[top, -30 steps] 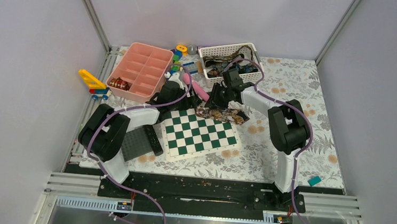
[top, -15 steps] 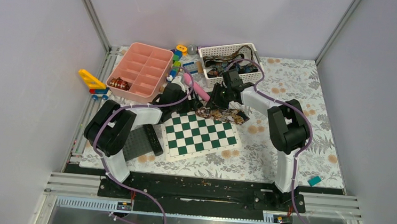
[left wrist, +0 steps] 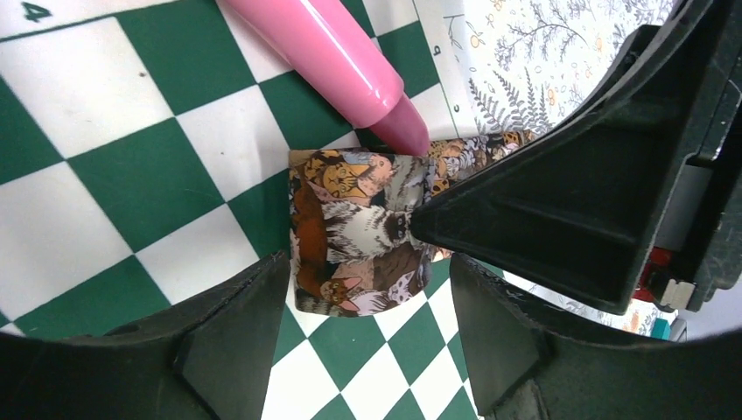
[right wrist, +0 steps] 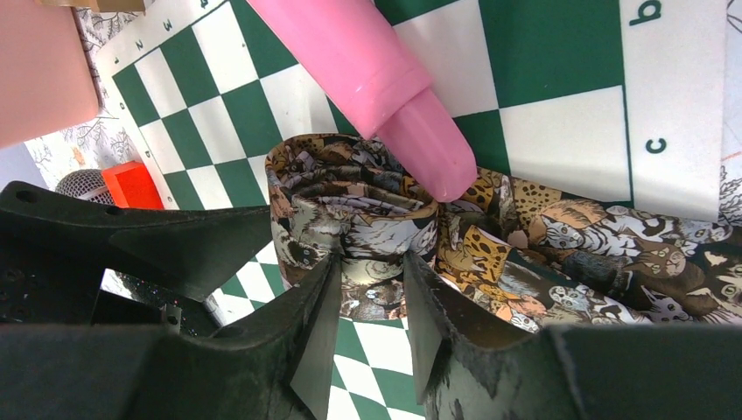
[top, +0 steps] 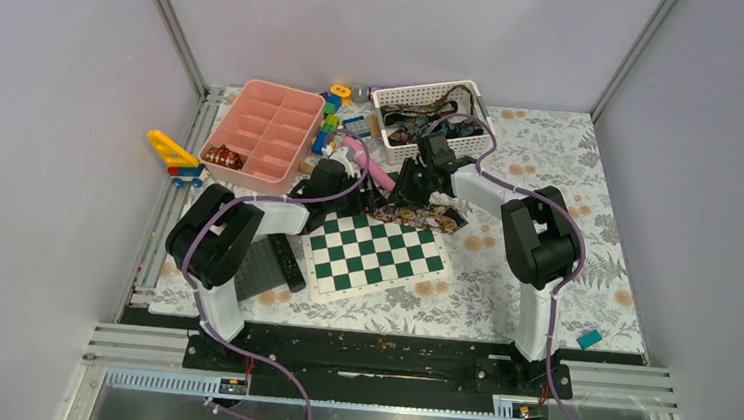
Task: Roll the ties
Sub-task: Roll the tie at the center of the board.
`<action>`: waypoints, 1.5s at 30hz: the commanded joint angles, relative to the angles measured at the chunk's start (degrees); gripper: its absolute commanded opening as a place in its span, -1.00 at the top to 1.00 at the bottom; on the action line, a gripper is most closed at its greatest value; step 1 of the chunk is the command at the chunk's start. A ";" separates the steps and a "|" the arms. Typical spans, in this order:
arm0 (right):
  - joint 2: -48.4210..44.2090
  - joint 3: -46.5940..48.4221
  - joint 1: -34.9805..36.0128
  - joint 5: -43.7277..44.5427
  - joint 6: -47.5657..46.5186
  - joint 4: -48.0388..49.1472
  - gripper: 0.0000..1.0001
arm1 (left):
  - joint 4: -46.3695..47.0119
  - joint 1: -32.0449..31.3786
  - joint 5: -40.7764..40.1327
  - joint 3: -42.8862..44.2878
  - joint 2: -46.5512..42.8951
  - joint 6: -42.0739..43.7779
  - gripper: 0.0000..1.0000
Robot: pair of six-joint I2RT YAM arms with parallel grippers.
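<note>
Brown, tan and grey cat-print fabric marks the tie (left wrist: 359,232), which lies across the green-and-white chessboard (left wrist: 87,131). One end is wound into a short fat roll on the board, and the loose length trails toward the robot's right across the board and past its right edge. The right gripper (right wrist: 369,289) is clamped on that roll, with a finger pressed to each side of its near wall. The left gripper (left wrist: 363,297) stands with its jaws apart, straddling the roll from the opposite side, and a sliver of board shows between one finger and the fabric. A pink tube (left wrist: 324,61) lies slantwise on the board, its tip touching the roll's edge. Other ties (top: 425,124) sit in the white basket (top: 385,96) farther back.
</note>
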 commanded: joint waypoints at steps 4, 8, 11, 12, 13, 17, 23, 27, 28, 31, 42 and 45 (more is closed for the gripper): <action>-1.31 -1.80 0.58 2.03 0.76 -2.01 0.24 | 6.02 -0.60 1.99 -0.10 1.14 -1.07 -0.34; -1.46 -1.99 0.58 2.72 0.64 -2.83 0.26 | 6.38 -0.59 2.51 0.42 1.89 -1.17 -0.31; -1.72 -2.04 0.58 3.38 0.58 -3.51 0.27 | 6.42 -0.59 2.54 0.63 2.19 -1.02 -0.27; -1.73 -2.04 0.56 3.58 0.58 -3.69 0.27 | 6.39 -0.56 2.64 0.65 2.19 -1.00 -0.26; -1.82 -2.16 0.47 3.51 0.64 -3.72 0.27 | 6.39 -0.60 2.70 0.67 2.23 -0.92 -0.26; -2.11 -2.26 0.49 2.13 0.97 -3.17 0.24 | 6.58 -0.60 2.85 0.72 2.73 -1.00 -0.25; -5.83 -4.91 0.41 -1.41 2.85 3.14 0.14 | 6.27 -0.60 2.75 0.56 2.44 -0.82 -0.24; -10.16 -6.81 0.31 -1.40 3.91 5.52 0.07 | 5.90 -0.60 2.80 0.48 2.27 -0.57 -0.23; -11.10 -7.23 0.22 -1.12 3.98 5.71 0.07 | 5.82 -0.60 2.77 0.43 2.17 -0.56 -0.23; -13.19 -8.71 -0.02 0.29 4.21 5.55 0.08 | 5.64 -0.60 2.74 0.42 1.94 -0.39 -0.23; -10.28 -10.61 -0.79 0.88 4.13 5.52 0.49 | 5.09 -0.62 2.53 0.65 1.37 -0.27 -0.23; -8.41 -9.56 -0.75 0.40 3.94 5.58 0.49 | 4.81 -0.56 2.49 0.52 1.05 -0.12 -0.23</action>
